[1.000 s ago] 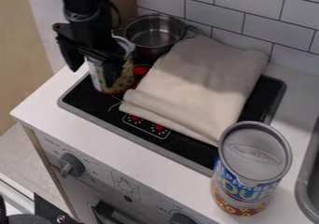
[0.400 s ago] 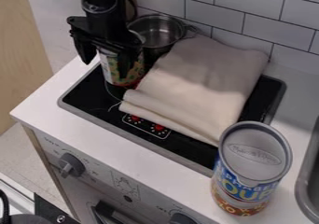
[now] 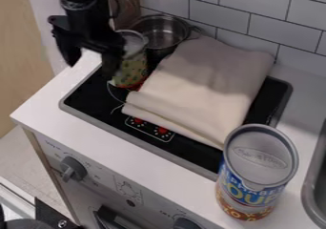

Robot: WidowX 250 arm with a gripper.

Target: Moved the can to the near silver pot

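I see two cans: the patterned can (image 3: 135, 69) upper left, near the one silver pot (image 3: 164, 36), a finger of the wide-open gripper (image 3: 91, 71) overlapping its side, and a taller can (image 3: 258, 173) lower right. Between the cans, one folded cloth (image 3: 202, 86) covers much of the black stovetop (image 3: 96, 97), set in a white counter (image 3: 70, 128) before a tiled wall (image 3: 255, 13)

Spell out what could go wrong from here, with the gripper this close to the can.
The open gripper has one finger overlapping the edge of the can in this view, so pulling away carelessly might nudge or tip it. The silver pot is just behind the can, so a push that way could knock the two together. The folded cloth lies close beside the can and might get dragged.
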